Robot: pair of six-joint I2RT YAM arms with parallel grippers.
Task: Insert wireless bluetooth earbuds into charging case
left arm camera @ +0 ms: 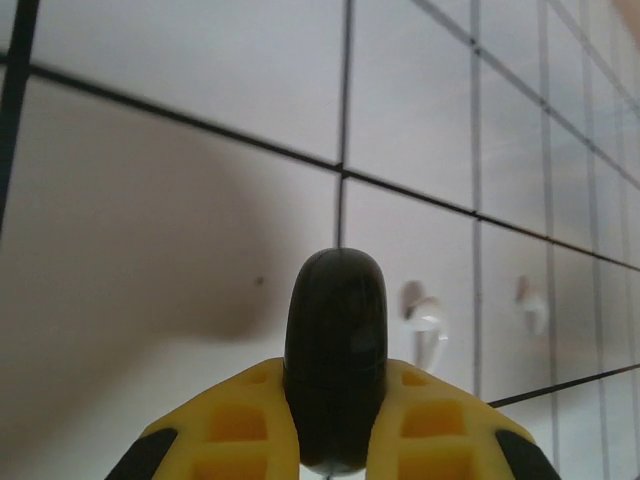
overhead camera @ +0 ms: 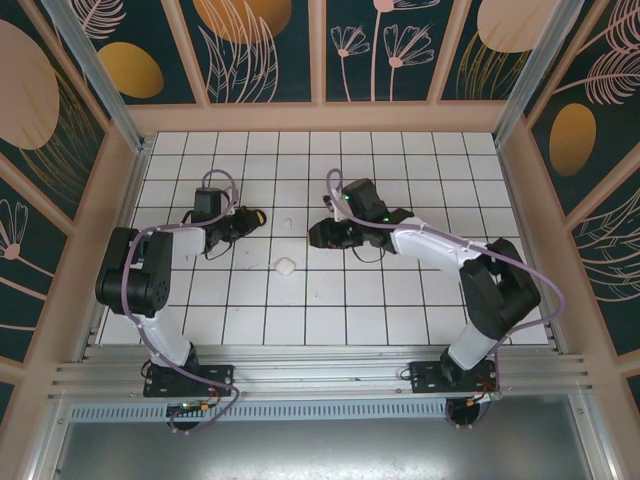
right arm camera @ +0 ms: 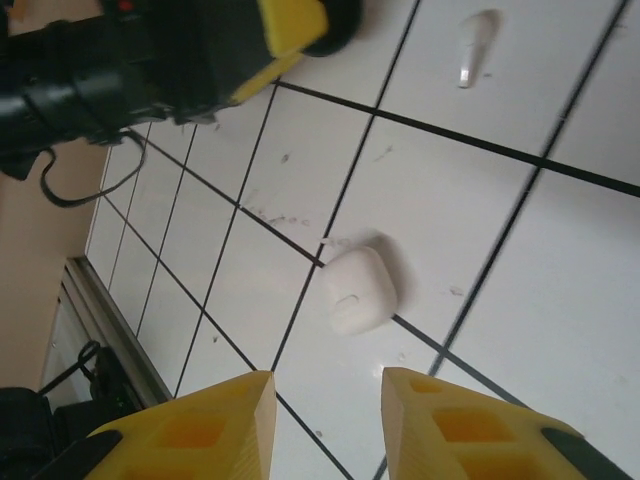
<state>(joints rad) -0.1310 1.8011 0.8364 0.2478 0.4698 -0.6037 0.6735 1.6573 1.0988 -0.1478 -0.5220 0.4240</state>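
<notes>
**Left fingers.** My left gripper [left arm camera: 335,378] is closed. Its two yellow fingers [left arm camera: 240,425] press from either side on a black rounded case [left arm camera: 335,310], which stands up between them.

**Right fingers.** My right gripper [right arm camera: 325,390] stands partly open. Its yellow fingers [right arm camera: 215,425] are apart, with bare tile between them, and hold nothing.

**Ahead of the left fingers.** A white earbud [left arm camera: 425,322] lies on the white tiled table [left arm camera: 150,230], just right of the black case's top. A second white earbud [left arm camera: 530,303] lies farther right, near the first but apart from it.

**Ahead of the right fingers.** A white pebble-shaped case [right arm camera: 358,290] rests on the table beside a dark grid line, clear of both fingertips. Beyond it lies a white earbud [right arm camera: 475,45]. My left gripper, with its black load, is at the upper left of this view.

**From above.** The left gripper [overhead camera: 250,217] and right gripper [overhead camera: 320,233] face each other across the middle of the table [overhead camera: 400,300]. A white earbud [overhead camera: 288,224] lies between them. The white pebble-shaped case [overhead camera: 285,266] sits nearer the arm bases, touching neither gripper.
</notes>
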